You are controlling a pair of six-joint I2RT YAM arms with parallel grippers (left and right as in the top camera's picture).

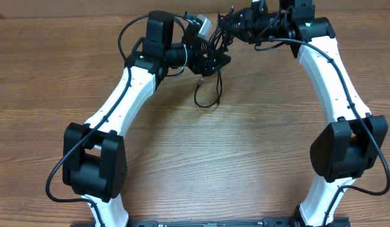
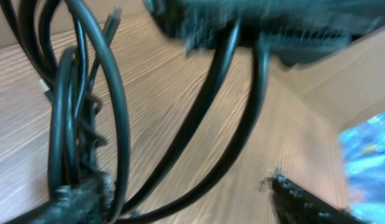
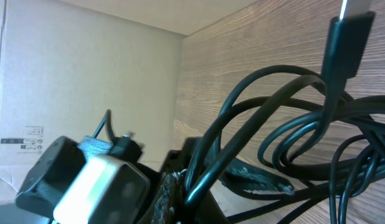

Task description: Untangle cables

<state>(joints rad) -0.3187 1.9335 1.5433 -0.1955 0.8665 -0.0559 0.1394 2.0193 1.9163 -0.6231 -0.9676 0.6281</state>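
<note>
The cables (image 1: 207, 94) are thin black cords. One loop hangs down to the wooden table (image 1: 201, 164), and the rest is bunched up between the two grippers at the far edge. My right gripper (image 1: 236, 25) is shut on the bunch. In the right wrist view the cables (image 3: 286, 143) fan out from the right gripper (image 3: 195, 190), and a plug (image 3: 348, 37) dangles at the upper right. My left gripper (image 1: 214, 58) is open right beside the bunch. In the left wrist view the left gripper (image 2: 186, 199) has two cords crossing its gap, with more cables (image 2: 118, 112) looped by the left finger.
A cardboard wall (image 3: 86, 68) stands close behind the table's far edge. The left arm's camera housing (image 3: 99, 186) sits right next to the right gripper. Both white arms (image 1: 125, 94) curve in from the front corners. A blue patch (image 2: 367, 162) shows at the right.
</note>
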